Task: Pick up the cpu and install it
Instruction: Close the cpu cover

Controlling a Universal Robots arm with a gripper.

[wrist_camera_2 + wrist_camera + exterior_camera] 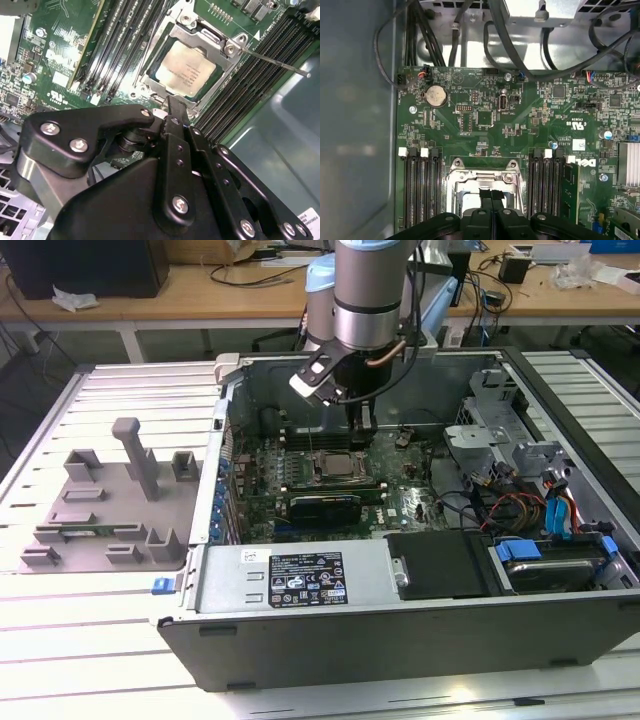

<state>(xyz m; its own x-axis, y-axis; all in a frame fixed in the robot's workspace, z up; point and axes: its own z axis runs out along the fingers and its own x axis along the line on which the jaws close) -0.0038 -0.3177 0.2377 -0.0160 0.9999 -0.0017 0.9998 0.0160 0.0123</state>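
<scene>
Your hand (491, 193) hangs empty, fingers pressed together, just above the cpu (184, 69), which lies flat in the socket frame (148, 80) beneath its tips.

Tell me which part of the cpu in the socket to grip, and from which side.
Take the cpu by two opposite thin edges, coming straight down from above. It lies flat, silver top up, inside the socket frame, whose metal rim surrounds it, so a sideways approach looks blocked. Expect a shallow hold on those edges.
</scene>
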